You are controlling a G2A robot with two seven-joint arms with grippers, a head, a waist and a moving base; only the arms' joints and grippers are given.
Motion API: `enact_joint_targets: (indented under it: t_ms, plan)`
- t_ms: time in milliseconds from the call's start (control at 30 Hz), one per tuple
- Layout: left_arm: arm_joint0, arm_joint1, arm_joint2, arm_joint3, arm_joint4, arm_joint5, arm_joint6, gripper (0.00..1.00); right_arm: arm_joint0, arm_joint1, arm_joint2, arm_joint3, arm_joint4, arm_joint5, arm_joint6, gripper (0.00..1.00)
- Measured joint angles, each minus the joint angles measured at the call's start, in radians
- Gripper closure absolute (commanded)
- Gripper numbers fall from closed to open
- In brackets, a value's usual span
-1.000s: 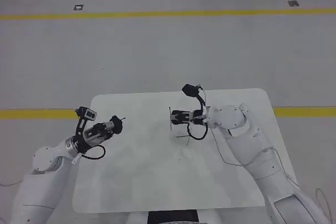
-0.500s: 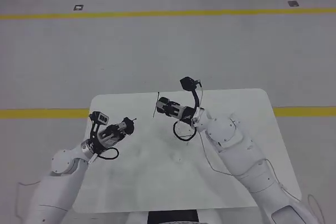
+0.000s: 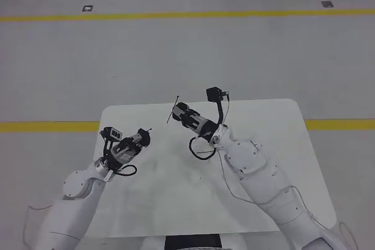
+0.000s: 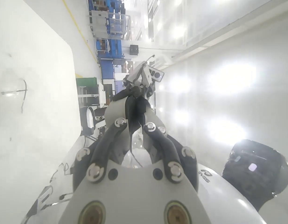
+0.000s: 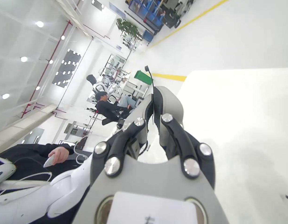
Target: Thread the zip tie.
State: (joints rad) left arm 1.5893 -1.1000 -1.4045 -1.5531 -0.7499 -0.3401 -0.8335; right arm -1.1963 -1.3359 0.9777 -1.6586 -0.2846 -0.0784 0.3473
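The right gripper pinches a black zip tie clear of the table. The left gripper is closed, contents unclear; threading looks not yet begun.

Carries zip tie in right claw toward far edge of desk, tilting it; brings left claw farther over it.

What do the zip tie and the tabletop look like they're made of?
Zip tie: thin black strip with a small square head, bowing slightly; looks like flexible matte plastic, probably nylon. Tabletop: smooth white surface with a faint sheen and rounded corners; laminate or painted board, cannot tell which.
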Motion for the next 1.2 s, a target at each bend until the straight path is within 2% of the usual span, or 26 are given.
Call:
enact_joint_targets:
  t_ms: [100, 267, 333, 400, 567, 833, 1200]
  plan:
    - [0.010, -0.015, 0.013, -0.007, 0.011, 0.000, 0.020, 1.00, -0.011, -0.007, -0.025, -0.002, -0.013, -0.015, -0.063, 1.00]
    - [0.010, -0.038, 0.021, -0.004, 0.031, 0.000, 0.033, 1.00, -0.010, -0.017, -0.054, 0.015, -0.042, -0.029, -0.118, 1.00]
    - [0.007, -0.047, 0.017, -0.003, 0.038, 0.000, 0.037, 1.00, -0.005, -0.018, -0.056, 0.016, -0.100, -0.067, -0.164, 1.00]
    - [0.006, -0.052, 0.014, -0.003, 0.042, 0.000, 0.040, 1.00, -0.006, -0.017, -0.056, 0.017, -0.140, -0.078, -0.185, 1.00]
    - [0.006, -0.052, 0.013, -0.003, 0.042, 0.000, 0.040, 1.00, -0.006, -0.017, -0.056, 0.016, -0.113, -0.074, -0.176, 1.00]
    - [0.006, -0.052, 0.014, -0.003, 0.042, 0.000, 0.040, 1.00, -0.013, -0.018, -0.070, 0.015, -0.214, -0.083, -0.170, 1.00]
    - [0.006, -0.052, 0.013, -0.003, 0.042, 0.000, 0.040, 1.00, -0.016, -0.019, -0.074, 0.018, -0.249, -0.089, -0.159, 1.00]
